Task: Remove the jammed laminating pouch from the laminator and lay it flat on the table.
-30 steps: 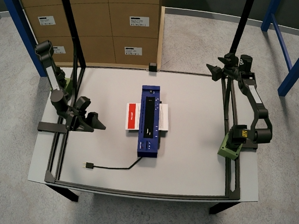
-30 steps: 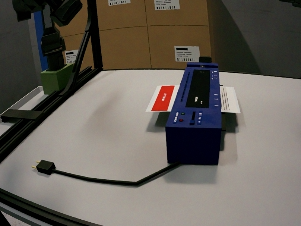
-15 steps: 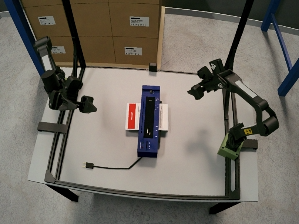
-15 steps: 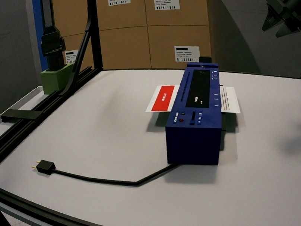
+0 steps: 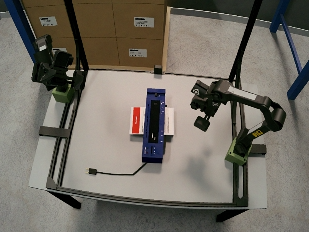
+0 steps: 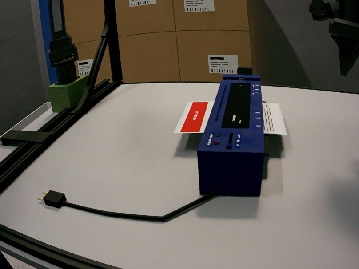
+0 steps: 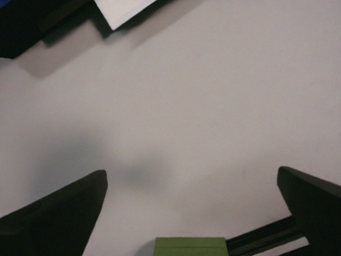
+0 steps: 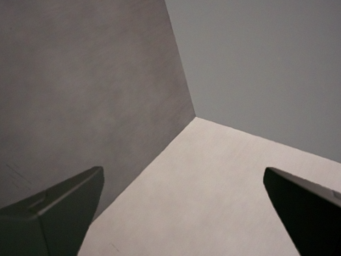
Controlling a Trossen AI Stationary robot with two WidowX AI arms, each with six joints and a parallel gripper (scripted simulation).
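The blue laminator [image 5: 153, 124] [image 6: 232, 162] stands upright at the middle of the table [image 5: 107, 149]. The pouch runs through it: its red end [image 5: 135, 120] [image 6: 194, 117] sticks out on one side and its white lined end [image 5: 169, 121] [image 6: 273, 118] on the other. A corner of the pouch also shows in the left wrist view [image 7: 123, 10]. The black power cord [image 5: 117, 173] [image 6: 116, 214] runs from the control end to its plug [image 5: 92, 170] [image 6: 53, 198]. My left gripper [image 5: 200, 117] [image 7: 191, 175] is open and empty, above the table beside the white end. My right gripper [image 5: 49, 66] [image 8: 185, 175] is open and empty, folded up over its base and facing off the table.
Cardboard boxes [image 5: 112, 32] stand behind the table. Black frame rails [image 5: 62, 139] [image 5: 235, 159] run along both sides, with the green arm bases [image 5: 62, 94] [image 5: 237, 154] on them. A small black box [image 5: 157, 69] sits at the back edge.
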